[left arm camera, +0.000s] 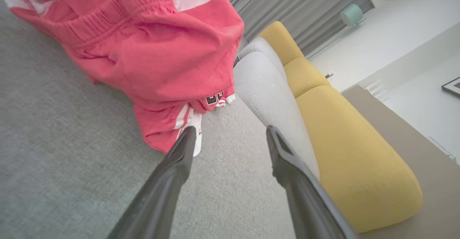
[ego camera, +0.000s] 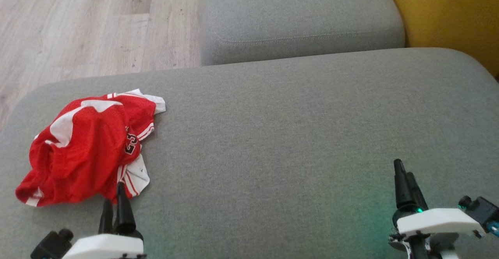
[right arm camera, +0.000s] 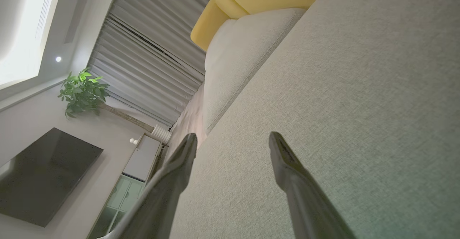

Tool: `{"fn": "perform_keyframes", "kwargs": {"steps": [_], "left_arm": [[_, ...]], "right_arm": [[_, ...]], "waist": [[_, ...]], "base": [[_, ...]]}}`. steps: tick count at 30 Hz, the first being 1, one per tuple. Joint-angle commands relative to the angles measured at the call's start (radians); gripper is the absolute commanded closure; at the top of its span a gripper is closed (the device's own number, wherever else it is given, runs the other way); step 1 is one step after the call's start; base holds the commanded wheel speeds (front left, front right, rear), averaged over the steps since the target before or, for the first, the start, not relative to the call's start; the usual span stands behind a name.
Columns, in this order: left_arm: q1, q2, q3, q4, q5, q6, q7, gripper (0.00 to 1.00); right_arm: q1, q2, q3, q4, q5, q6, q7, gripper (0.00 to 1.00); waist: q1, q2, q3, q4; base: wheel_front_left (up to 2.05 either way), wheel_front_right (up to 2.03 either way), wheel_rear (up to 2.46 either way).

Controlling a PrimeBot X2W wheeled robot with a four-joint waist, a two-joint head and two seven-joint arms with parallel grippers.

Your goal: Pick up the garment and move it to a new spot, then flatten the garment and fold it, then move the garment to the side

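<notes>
The garment [ego camera: 89,146] is a red piece with white stripes and a black number, lying crumpled at the left of a grey sofa seat [ego camera: 273,134]. My left gripper [ego camera: 115,200] hovers at its near edge, open, with nothing between the fingers. In the left wrist view the garment [left arm camera: 151,52] lies bunched just ahead of the left gripper [left arm camera: 230,133], and one fingertip overlaps its white hem. At the lower right my right gripper [ego camera: 403,175] is open over bare cushion, far from the garment. The right gripper [right arm camera: 233,138] has nothing between its fingers in its own wrist view.
A second grey cushion [ego camera: 300,17] lies beyond the seat, with a yellow cushion [ego camera: 452,17] at the far right. Wooden floor [ego camera: 89,25] runs along the far left. The right wrist view takes in curtains [right arm camera: 143,63], a plant [right arm camera: 82,91] and a dark screen [right arm camera: 43,174].
</notes>
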Motion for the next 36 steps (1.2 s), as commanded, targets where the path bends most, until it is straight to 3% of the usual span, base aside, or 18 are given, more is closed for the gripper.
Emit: {"fn": "perform_keyframes", "kwargs": {"steps": [1, 36], "left_arm": [[-0.03, 0.01, 0.007, -0.04, 0.027, 0.007, -0.014, 0.0], [0.025, 0.037, -0.066, -0.111, 0.521, 0.046, -0.125, 0.0]], "right_arm": [[-0.024, -0.006, 0.014, -0.035, -0.026, 0.0, -0.014, 0.0], [-0.005, -0.008, 0.092, -0.07, -0.517, -0.001, -0.126, 0.0]], "waist": [[0.0, -0.0001, -0.002, -0.001], [0.0, -0.0001, -0.042, 0.003]], "base": [[0.0, 0.0, 0.0], [0.0, 0.0, 0.0]]}}
